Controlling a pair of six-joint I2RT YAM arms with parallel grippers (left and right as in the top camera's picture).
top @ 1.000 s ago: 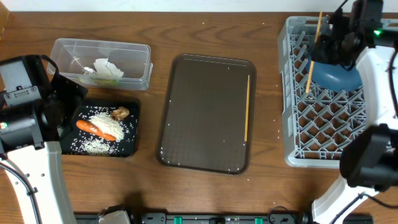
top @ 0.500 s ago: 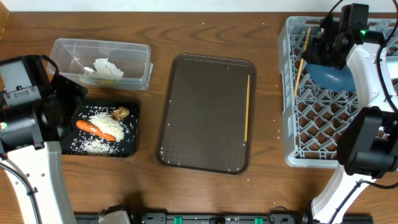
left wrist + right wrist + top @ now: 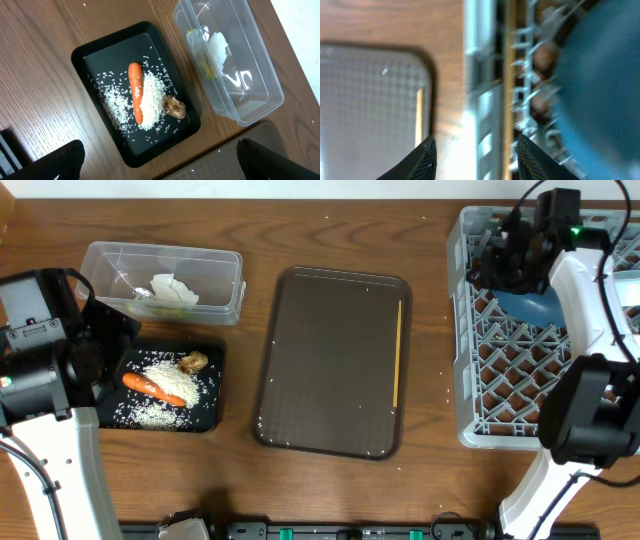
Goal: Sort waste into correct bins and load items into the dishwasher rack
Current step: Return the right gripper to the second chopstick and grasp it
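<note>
Right wrist view, blurred: the right gripper (image 3: 477,142) hangs over the near wall of the grey rack (image 3: 480,75), its 2 fingers spread and pinching nothing. 1 wooden chopstick (image 3: 509,75) runs lengthwise just inside that wall, beside the blue dish (image 3: 600,75). A second chopstick (image 3: 397,352) lies along the right edge of the brown serving tray (image 3: 330,360). The left gripper (image 3: 160,145) is also spread wide above the black tray (image 3: 85,55), which holds the carrot (image 3: 135,95), rice (image 3: 152,95) and brown lump (image 3: 174,106). The clear tub (image 3: 260,100) beside it holds the napkin (image 3: 218,46) and wrapper (image 3: 202,65).
</note>
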